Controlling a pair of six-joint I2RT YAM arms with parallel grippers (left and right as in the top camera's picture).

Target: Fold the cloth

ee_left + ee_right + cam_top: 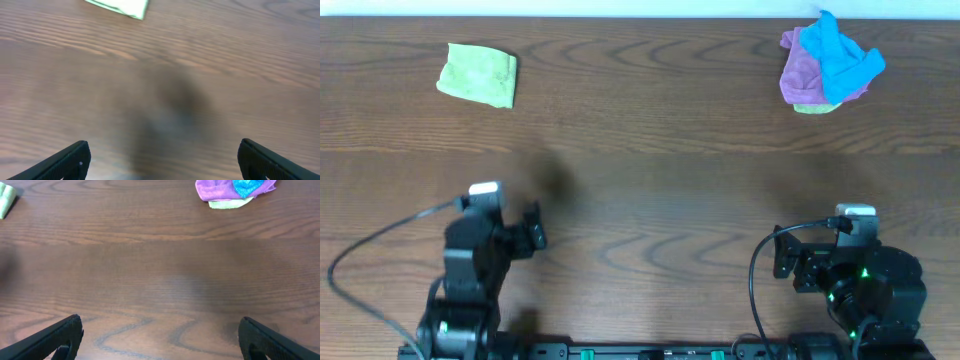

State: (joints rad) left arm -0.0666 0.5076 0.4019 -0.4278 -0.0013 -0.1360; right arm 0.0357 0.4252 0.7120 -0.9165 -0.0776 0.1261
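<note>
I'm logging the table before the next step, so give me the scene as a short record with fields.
green cloth: far left, looks folded, lying flat
pile: far right, blue cloth on purple cloth, green edge showing beneath
left fingers: open, empty, above the table
right fingers: open, empty, above the table

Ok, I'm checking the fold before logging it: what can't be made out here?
green cloth: layers and edges too small overhead; cut off by the top edge in left wrist, by the left edge in right wrist.
green scrap: mostly under the purple cloth and blue cloth in overhead and right wrist.
</note>
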